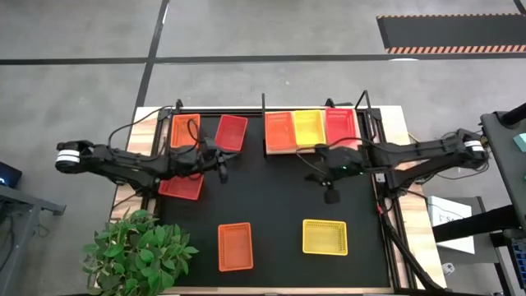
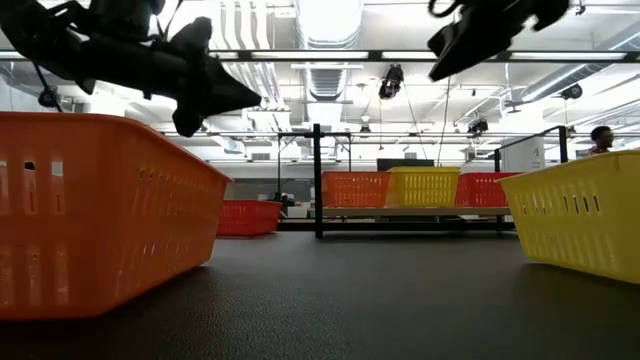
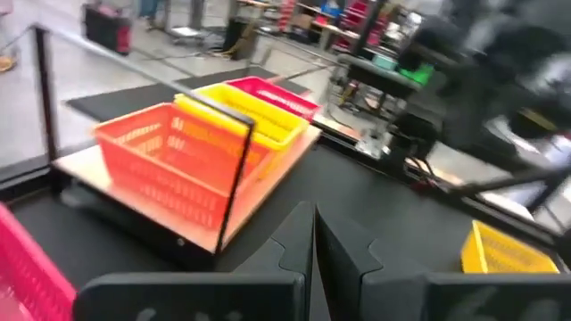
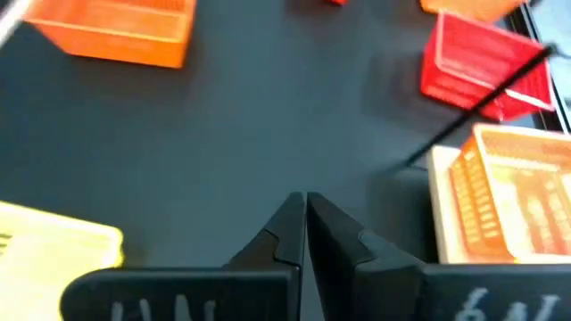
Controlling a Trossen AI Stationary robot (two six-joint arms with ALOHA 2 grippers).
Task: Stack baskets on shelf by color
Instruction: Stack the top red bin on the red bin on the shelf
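Note:
The shelf (image 1: 270, 150) stands at the table's far edge and bears an orange basket (image 1: 279, 131), a yellow basket (image 1: 309, 128) and a red basket (image 1: 340, 125) side by side. Loose baskets rest on the black mat: orange (image 1: 184, 130) and red (image 1: 231, 131) at far left, a red one (image 1: 181, 187) under my left arm, orange (image 1: 235, 246) and yellow (image 1: 325, 237) near the front. My left gripper (image 3: 314, 223) hangs shut above the mat, left of the shelf. My right gripper (image 4: 305, 209) hangs shut just in front of the shelf.
A potted green plant (image 1: 136, 251) stands at the table's near left corner. Thin black posts (image 3: 239, 174) rise from the shelf's corners. Bare mat (image 1: 271, 193) lies between the two grippers and in front of the shelf.

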